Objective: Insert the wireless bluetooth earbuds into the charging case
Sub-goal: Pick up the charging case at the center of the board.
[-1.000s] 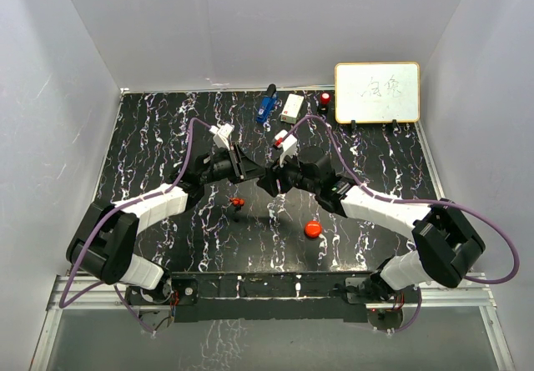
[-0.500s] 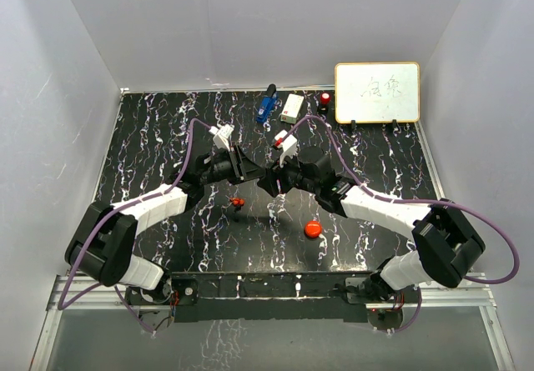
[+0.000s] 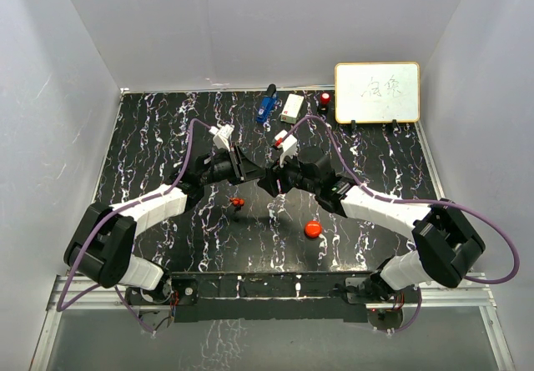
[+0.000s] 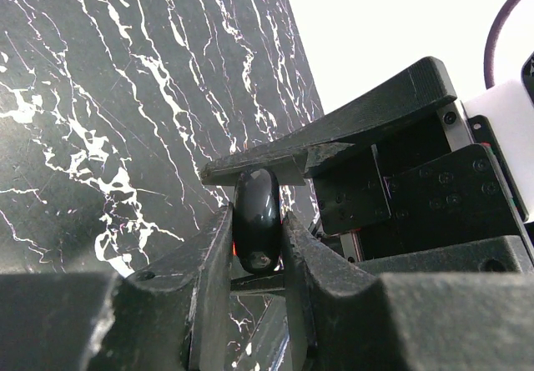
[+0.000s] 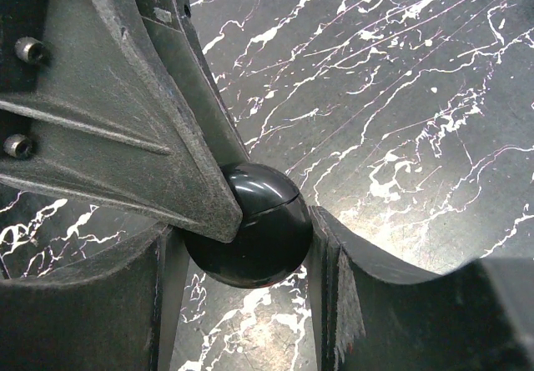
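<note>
The charging case [image 3: 259, 176], a glossy black round puck with a seam, is held above the table's middle between both grippers. My left gripper [image 3: 251, 171] is shut on its flat faces; the left wrist view shows it edge-on [image 4: 256, 221] between my fingers [image 4: 209, 258]. My right gripper [image 3: 269, 179] is shut on its rim; the case [image 5: 259, 238] fills the gap between those fingers in the right wrist view, with a left finger [image 5: 125, 121] lying over it. One red-and-black earbud [image 3: 238, 201] lies on the table just below the grippers. The mostly black earbud is not in view.
A red round puck [image 3: 313, 228] lies on the black marbled table [image 3: 150, 137], right of centre and nearer. At the back stand a blue object [image 3: 267, 104], a white box [image 3: 293, 107], a small red-and-black item [image 3: 324, 99] and a whiteboard [image 3: 377, 92].
</note>
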You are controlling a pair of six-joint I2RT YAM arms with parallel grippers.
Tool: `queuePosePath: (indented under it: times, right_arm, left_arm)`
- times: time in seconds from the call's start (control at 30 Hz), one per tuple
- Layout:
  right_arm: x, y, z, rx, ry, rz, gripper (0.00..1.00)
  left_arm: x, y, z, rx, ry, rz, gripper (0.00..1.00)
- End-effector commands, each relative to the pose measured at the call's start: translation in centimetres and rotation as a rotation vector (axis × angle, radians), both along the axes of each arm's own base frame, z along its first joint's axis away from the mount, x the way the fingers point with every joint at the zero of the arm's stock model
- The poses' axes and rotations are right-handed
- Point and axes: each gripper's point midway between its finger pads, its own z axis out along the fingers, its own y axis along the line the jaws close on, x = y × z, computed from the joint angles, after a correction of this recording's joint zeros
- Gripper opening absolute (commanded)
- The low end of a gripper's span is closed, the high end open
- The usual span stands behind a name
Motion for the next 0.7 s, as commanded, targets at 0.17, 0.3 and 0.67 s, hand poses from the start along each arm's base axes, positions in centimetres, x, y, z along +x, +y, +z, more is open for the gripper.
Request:
queuePosePath:
  times: [0.17,0.3,0.67]
  right_arm:
    - [1.4,0.0,3.9,0.071,-0.107,-0.04,0.38]
    - [1.6,-0.4,4.1,0.071,-0.103,-0.068,0.86]
    - [1.6,-6.3,6.4,0.027,-0.111,-0.335,0.98]
  left_arm:
    - [-0.3,0.1,1.6,-0.015,-0.035,-0.008,0.0]
    - [0.0,0.2,1.4,-0.005,-0.029,0.013,0.0]
    - [0.9,0.5,3.2,-0.011,-0.074,0.053,0.0]
